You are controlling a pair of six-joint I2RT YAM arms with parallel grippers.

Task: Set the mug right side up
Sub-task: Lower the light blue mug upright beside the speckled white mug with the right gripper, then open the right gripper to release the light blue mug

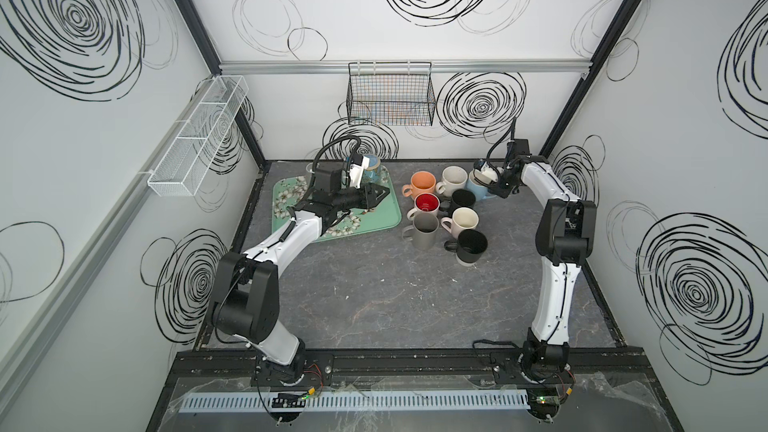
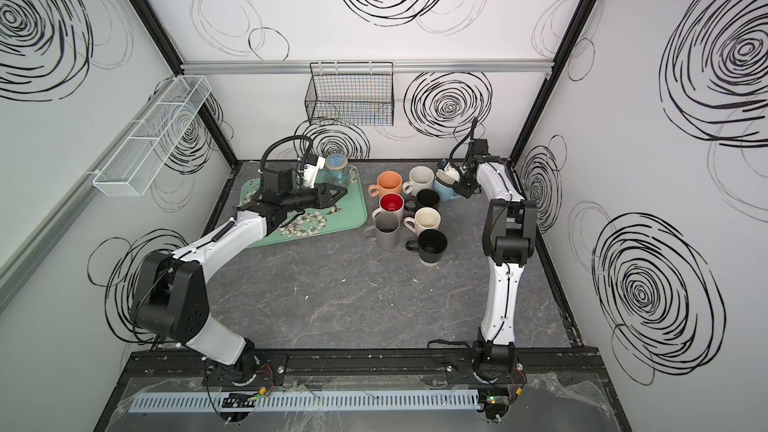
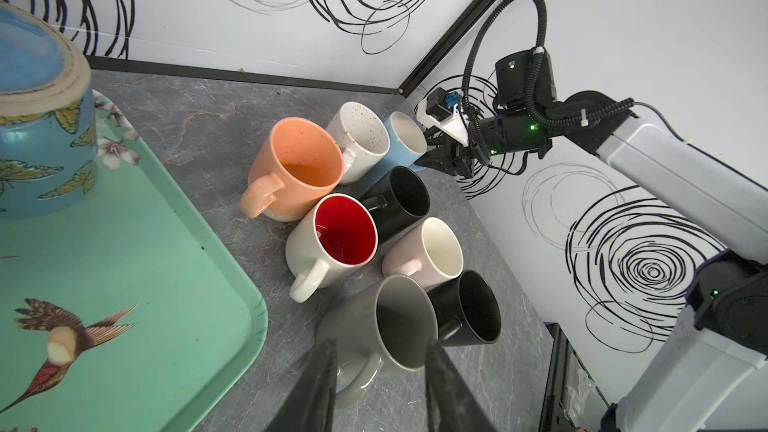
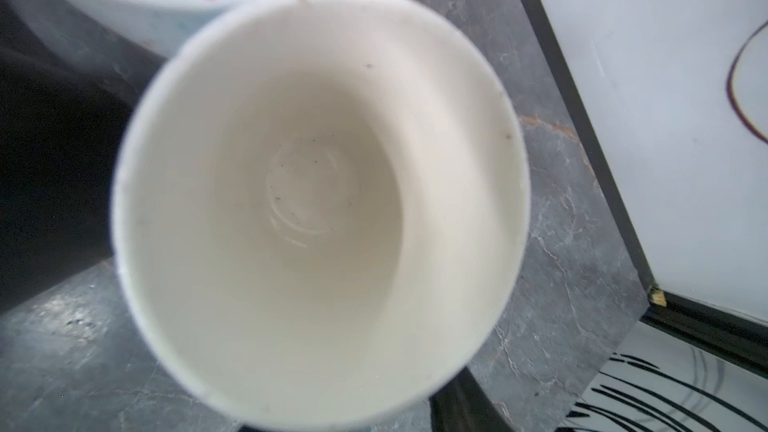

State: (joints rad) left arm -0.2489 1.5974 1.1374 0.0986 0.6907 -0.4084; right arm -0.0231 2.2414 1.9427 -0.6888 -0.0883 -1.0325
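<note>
The light blue mug [image 3: 407, 141] is standing at the back right of the mug cluster, just beside the speckled white mug [image 3: 359, 141], probably being parked among the upright ones. Its mouth is facing up, with the long axis seemingly near vertical. The right gripper [image 3: 436, 157] is crowding its rim; whether it is grasping or has released, I cannot tell. The left gripper [image 1: 383, 194] is hovering spread and empty over the floral tray [image 1: 374, 227]

Light blue mug [image 1: 478, 194], cream-white inside [image 4: 320, 201], stands upright with its mouth up on the table [image 1: 374, 284]. Location: back right of the mug group, just beside the speckled white mug [image 1: 453, 179].
</note>
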